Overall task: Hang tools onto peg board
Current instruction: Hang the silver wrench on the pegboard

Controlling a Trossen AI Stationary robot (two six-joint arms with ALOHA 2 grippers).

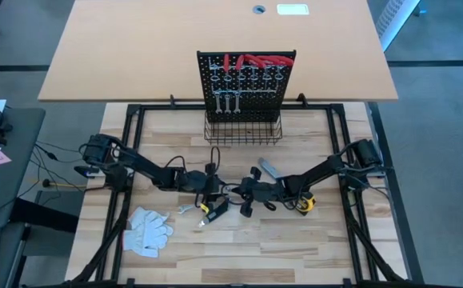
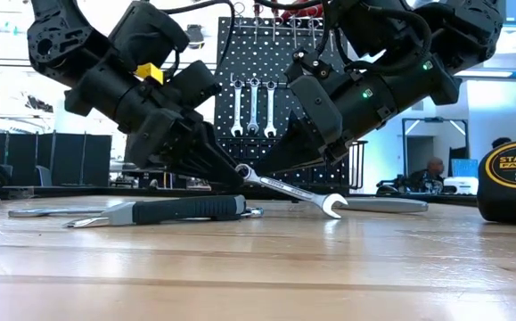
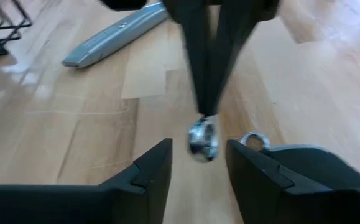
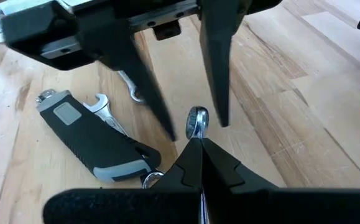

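My right gripper (image 4: 195,144) is shut on a silver wrench (image 2: 289,189) at mid-table. The wrench's ring end (image 4: 197,121) sticks out past the fingertips. My left gripper (image 3: 198,152) is open and faces it. Its fingers stand on either side of that ring end (image 3: 203,138) without touching. The black peg board (image 1: 247,80) stands at the far side, with three wrenches (image 1: 227,102) and red-handled pliers (image 1: 255,60) hanging on its hooks. A black-handled tool (image 4: 99,146) and another wrench (image 4: 105,106) lie on the table below. My right gripper pinches the wrench's shank just behind the ring end (image 4: 198,134) between its two fingers. The fingers come slanting down from the table's right. The wrench is tilted, ring end up and open end (image 2: 333,207) low at the table; whether it touches there, I cannot tell.
A grey utility knife (image 1: 268,169) lies just beyond the grippers. A yellow-black tape measure (image 1: 305,203) sits under the right arm. White gloves (image 1: 147,230) lie near left, with a small wrench (image 1: 185,209) beside them. The wire basket (image 1: 243,132) stands at the board's base.
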